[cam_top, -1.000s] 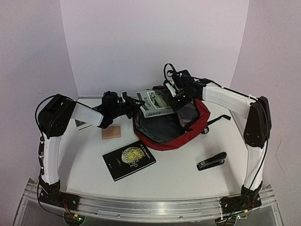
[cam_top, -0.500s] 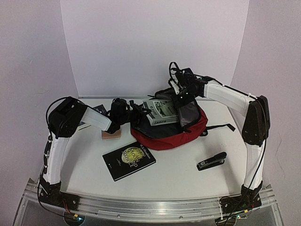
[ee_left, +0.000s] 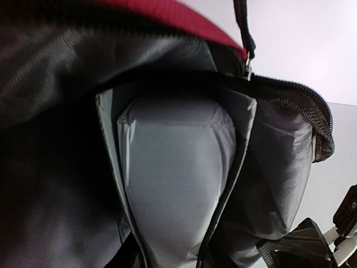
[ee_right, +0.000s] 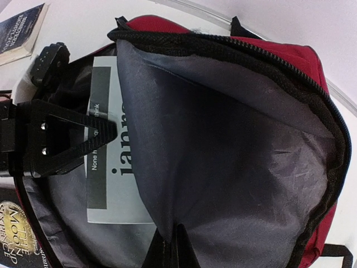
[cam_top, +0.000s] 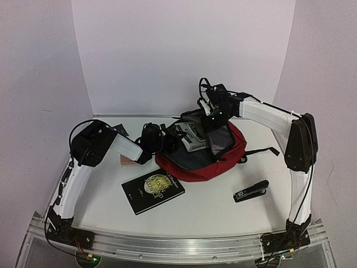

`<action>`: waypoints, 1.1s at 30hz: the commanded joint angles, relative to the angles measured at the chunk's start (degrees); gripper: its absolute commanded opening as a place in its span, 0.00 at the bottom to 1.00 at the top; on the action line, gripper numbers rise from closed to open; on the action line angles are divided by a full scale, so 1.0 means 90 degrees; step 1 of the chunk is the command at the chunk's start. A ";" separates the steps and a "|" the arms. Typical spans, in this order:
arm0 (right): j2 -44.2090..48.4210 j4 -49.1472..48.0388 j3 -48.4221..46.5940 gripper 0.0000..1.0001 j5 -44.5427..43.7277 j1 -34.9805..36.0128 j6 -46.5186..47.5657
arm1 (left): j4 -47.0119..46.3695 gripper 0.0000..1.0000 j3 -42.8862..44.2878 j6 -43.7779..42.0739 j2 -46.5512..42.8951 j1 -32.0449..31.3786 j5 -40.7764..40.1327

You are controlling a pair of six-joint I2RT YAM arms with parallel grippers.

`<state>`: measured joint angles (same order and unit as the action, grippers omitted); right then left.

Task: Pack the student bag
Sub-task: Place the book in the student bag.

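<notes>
The student bag [cam_top: 196, 166], dark red with grey lining, lies open mid-table. My right gripper [cam_top: 215, 119] is shut on the bag's upper lining [ee_right: 223, 167] and holds the mouth up; its fingertips [ee_right: 174, 248] pinch the fabric. My left gripper [cam_top: 167, 138] reaches into the opening from the left with a white book [cam_top: 193, 135]. In the left wrist view the white book [ee_left: 175, 178] fills the gap between the fingers, inside the bag [ee_left: 167, 17]. The right wrist view shows the white book [ee_right: 106, 184] under a black left finger [ee_right: 61, 139].
A black book with gold lettering [cam_top: 153, 190] lies in front of the bag. A black stapler [cam_top: 251, 191] sits near the right front. A tan block [cam_top: 126, 161] is half hidden behind the left arm. A dark book [ee_right: 22, 28] lies at the far left.
My left gripper has moved right, taking the white book from above the bag's rim down into the opening. The right gripper has stayed up on the lining.
</notes>
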<state>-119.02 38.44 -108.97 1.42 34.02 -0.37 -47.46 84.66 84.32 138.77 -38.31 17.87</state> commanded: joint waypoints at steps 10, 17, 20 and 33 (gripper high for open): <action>-0.0194 -0.0058 -0.0301 0.00 0.0178 0.0038 -0.0221 | 0.0411 0.32 0.0694 -0.0029 0.0152 -0.0491 -0.0153; -0.0147 -0.0053 -0.0209 0.00 -0.0037 0.0029 -0.0070 | 0.0702 0.84 0.0139 -0.0329 -0.0404 -0.0496 -0.0420; -0.0171 -0.0054 -0.0142 0.00 -0.0118 -0.0020 -0.0016 | 0.1537 0.96 0.0016 -0.0939 -0.0992 -0.0500 -0.0512; -0.0176 -0.0085 0.0290 0.00 -0.0119 -0.0321 0.0329 | 0.4628 1.00 -0.0043 -0.2524 -0.2761 -0.0459 -0.0858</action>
<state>-120.16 37.94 -106.77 1.39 32.29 1.35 -14.82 83.64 67.16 118.91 -42.80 12.25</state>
